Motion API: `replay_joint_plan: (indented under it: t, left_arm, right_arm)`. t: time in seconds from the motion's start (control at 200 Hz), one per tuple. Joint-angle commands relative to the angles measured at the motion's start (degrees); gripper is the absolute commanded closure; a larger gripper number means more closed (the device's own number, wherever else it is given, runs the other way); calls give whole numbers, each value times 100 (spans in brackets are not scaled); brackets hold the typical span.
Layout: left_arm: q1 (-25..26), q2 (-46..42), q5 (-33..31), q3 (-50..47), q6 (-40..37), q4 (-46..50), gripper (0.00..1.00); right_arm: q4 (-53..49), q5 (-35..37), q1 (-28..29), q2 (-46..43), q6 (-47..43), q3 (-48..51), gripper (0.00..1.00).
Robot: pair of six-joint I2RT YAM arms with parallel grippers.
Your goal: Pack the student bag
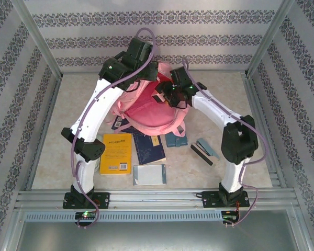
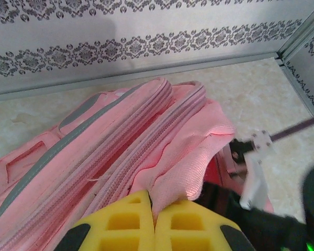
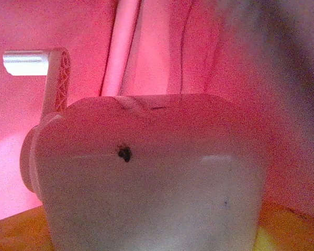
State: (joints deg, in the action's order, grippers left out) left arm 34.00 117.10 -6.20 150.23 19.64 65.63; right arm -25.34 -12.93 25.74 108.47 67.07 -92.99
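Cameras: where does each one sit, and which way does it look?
Top: above and behind the arms, looking down at the table, bag and books; both arms show.
Left wrist: on the left arm, looking over the bag toward the wall; the left gripper pinches bag fabric.
Right wrist: inside the bag, facing pink lining; the right gripper holds a white box.
Shared: top and left wrist both show the bag's outside and the right arm.

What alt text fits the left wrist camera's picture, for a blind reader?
The left gripper, yellow fingers shut, pinches a flap of the pink student bag. The bag lies on a pale table before a patterned wall; the dark right arm shows at lower right.
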Motion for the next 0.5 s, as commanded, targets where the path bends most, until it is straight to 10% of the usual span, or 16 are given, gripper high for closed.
replay_joint_plan:
  t: [0.0,0.495]
  left_arm:
    - [-46,-40,213,761,156,-444,100]
    - [-51,15,383,1174,303,-373,100]
  right_arm:
    - [212,-176,-162,461,-304,-288,57]
    - [-87,-770,238,1411,-1251,-1858,10]
